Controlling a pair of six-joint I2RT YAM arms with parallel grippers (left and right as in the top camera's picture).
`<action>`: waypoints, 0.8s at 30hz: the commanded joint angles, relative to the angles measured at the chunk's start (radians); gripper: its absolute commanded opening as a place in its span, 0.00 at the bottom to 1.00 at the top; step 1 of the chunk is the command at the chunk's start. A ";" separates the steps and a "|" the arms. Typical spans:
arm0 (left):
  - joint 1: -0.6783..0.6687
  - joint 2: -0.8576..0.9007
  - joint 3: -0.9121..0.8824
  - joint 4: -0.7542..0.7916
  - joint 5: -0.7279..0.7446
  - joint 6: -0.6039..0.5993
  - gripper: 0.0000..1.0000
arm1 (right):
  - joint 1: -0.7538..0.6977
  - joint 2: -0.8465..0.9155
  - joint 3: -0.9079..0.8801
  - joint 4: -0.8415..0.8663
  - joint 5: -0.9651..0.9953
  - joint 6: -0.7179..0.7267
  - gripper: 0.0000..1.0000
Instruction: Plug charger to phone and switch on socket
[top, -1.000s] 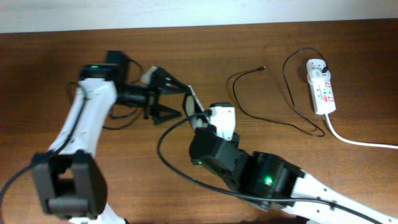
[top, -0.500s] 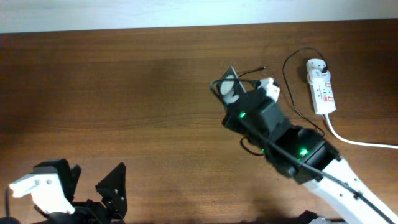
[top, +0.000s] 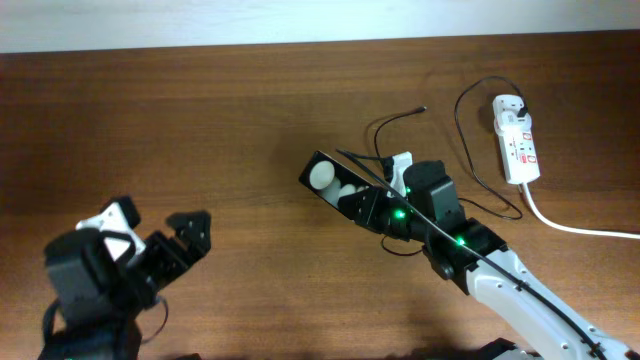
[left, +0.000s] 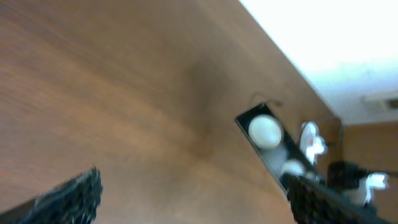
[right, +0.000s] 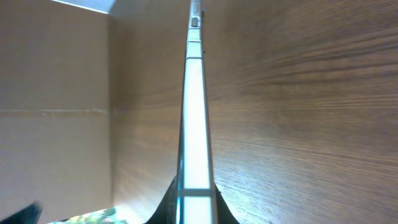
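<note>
My right gripper (top: 372, 203) is shut on the phone (top: 322, 175), a black slab with two white round spots, and holds it tilted above the table's middle. In the right wrist view the phone (right: 194, 93) shows edge-on, pinched between the fingers (right: 194, 202). My left gripper (top: 168, 245) is open and empty at the front left. Its view shows the phone (left: 267, 132) far ahead between the spread fingers (left: 193, 208). The charger's thin black cable (top: 470, 160) loops on the table, its tip (top: 422, 109) lying free behind the phone. The socket (top: 517, 140) lies at the right.
The socket's thick white cord (top: 580, 228) runs off to the right edge. A black plug (top: 523, 105) sits in the socket's far end. The cable's loops lie just behind my right arm (top: 480, 260).
My right gripper has lowered the phone. My left arm has pulled back from the middle to the front left.
</note>
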 joint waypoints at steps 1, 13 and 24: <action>0.001 0.152 -0.084 0.108 0.311 -0.058 0.99 | -0.003 -0.011 -0.004 0.076 -0.048 0.058 0.04; -0.107 0.516 -0.084 0.399 0.662 -0.205 0.99 | 0.070 -0.011 -0.004 0.232 -0.084 0.483 0.04; -0.229 0.516 -0.084 0.459 0.554 -0.514 0.95 | 0.210 -0.011 -0.004 0.286 -0.039 0.742 0.04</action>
